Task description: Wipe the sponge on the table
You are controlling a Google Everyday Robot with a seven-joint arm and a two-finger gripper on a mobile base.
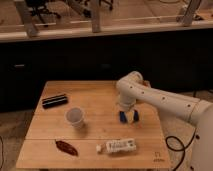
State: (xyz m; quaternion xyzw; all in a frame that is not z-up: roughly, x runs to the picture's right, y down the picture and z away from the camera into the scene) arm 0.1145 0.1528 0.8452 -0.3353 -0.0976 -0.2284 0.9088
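Note:
The dark-blue sponge [121, 116] lies on the light wooden table [100, 97], right of centre. It shows as two blue bits either side of my gripper [128, 114]. The gripper points straight down from the white arm that reaches in from the right, and it is shut on the sponge, pressing it against the planks. The middle of the sponge is hidden behind the gripper.
A flat black bar [54, 100] lies at the left rear. A white cup [75, 117] stands left of the sponge. A reddish-brown item [66, 147] and a white labelled tube [118, 146] lie near the front edge. A dark wall runs behind the table.

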